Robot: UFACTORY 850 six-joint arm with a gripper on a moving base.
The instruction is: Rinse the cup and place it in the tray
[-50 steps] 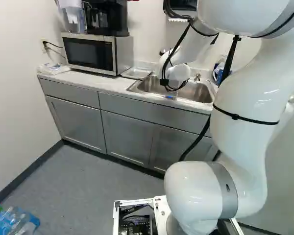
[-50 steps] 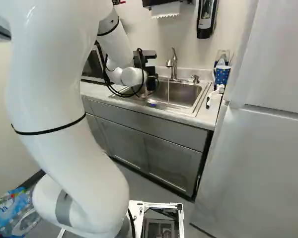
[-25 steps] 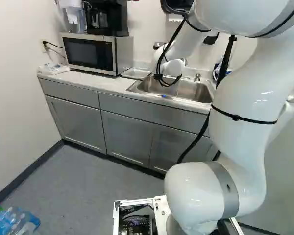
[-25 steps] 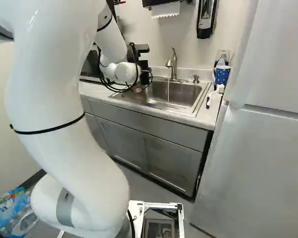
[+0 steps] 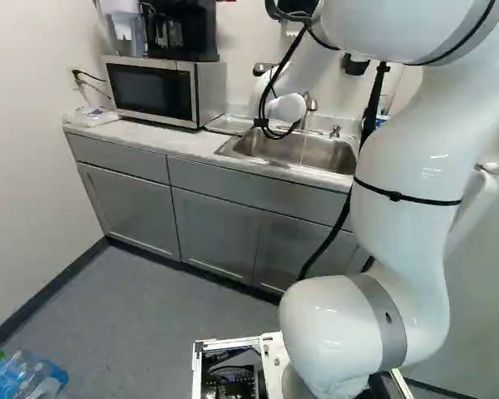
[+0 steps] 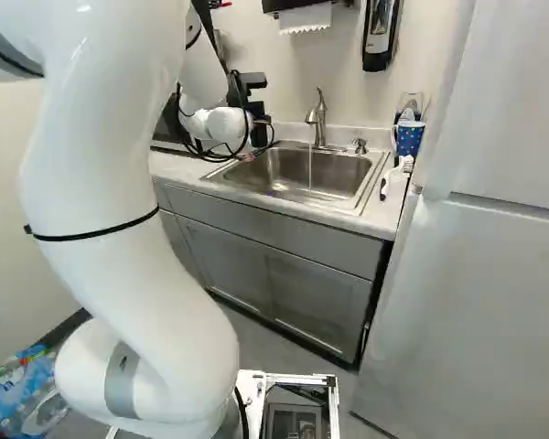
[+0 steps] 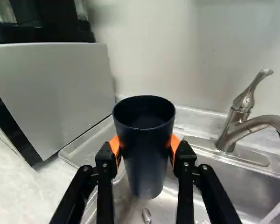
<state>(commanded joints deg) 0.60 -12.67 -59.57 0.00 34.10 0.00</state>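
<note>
Cup (image 7: 145, 161) of dark, smooth plastic hangs upright, clamped in the black, orange-padded metal hand (image 7: 144, 145), near the shallow, pale plastic tray (image 7: 87, 145); rinsing seems done, placing remains.

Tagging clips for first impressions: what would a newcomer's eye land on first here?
Likely the white robot arm, filling the right of the left base view. In the wrist view, the dark blue cup stands out, clamped between the orange pads of the black gripper. In the right base view, water runs from the metal faucet into the steel sink.
</note>
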